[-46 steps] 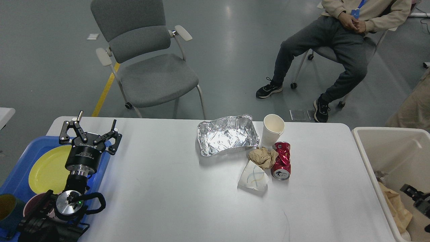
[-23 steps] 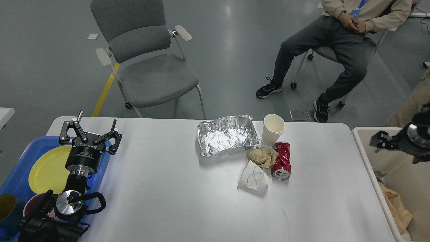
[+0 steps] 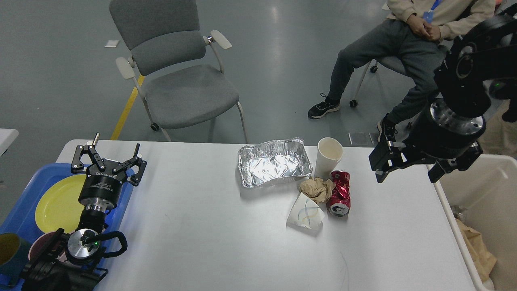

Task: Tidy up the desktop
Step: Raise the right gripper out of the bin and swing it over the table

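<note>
Over the right end of the desktop (image 3: 194,226), my right gripper (image 3: 404,169) now hangs above the table edge, having swung up out of the cream bin (image 3: 484,190) where it sat low a second ago; I judge its drop-off finished and the next pickup beginning. Its fingers point down and look spread, holding nothing. The nearest rubbish is the crushed red can (image 3: 339,192), beside a brown paper wad (image 3: 316,189), a white wrapper (image 3: 305,212), a paper cup (image 3: 328,157) and a foil tray (image 3: 274,162), all clustered mid-table. My left gripper (image 3: 109,161) has not moved, jaws apart over the blue tray (image 3: 18,218).
</note>
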